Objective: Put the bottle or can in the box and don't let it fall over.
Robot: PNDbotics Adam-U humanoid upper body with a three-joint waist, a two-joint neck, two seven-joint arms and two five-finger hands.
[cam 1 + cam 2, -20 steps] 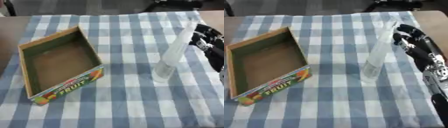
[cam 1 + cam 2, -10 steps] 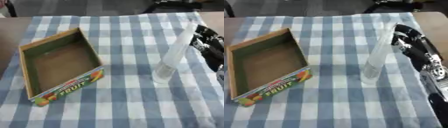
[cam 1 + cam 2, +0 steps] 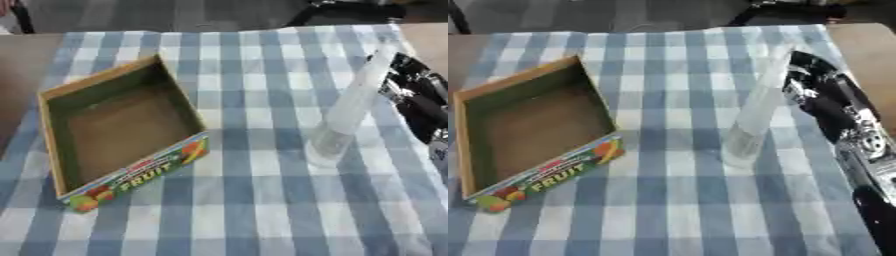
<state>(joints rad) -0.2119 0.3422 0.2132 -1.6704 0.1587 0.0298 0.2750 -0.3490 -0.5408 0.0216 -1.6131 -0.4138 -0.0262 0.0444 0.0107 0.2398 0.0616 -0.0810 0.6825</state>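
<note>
A tall clear plastic bottle (image 3: 348,110) stands upright on the blue and white checked cloth, right of the middle. An open cardboard box (image 3: 114,127) with "FRUIT" printed on its front wall lies to the left, with nothing inside. My right hand (image 3: 815,89) comes in from the right edge and sits just right of the bottle's upper part, fingers relaxed and pointing toward it. I cannot see whether it touches the bottle. The left hand does not show.
The checked cloth (image 3: 254,200) covers most of the table, and bare brown tabletop (image 3: 864,55) shows at the far right and far left. Dark objects stand beyond the table's far edge. My right forearm (image 3: 868,165) runs along the right side.
The right hand has edged slightly closer to the bottle's upper part. Bottle and box stay where they were.
</note>
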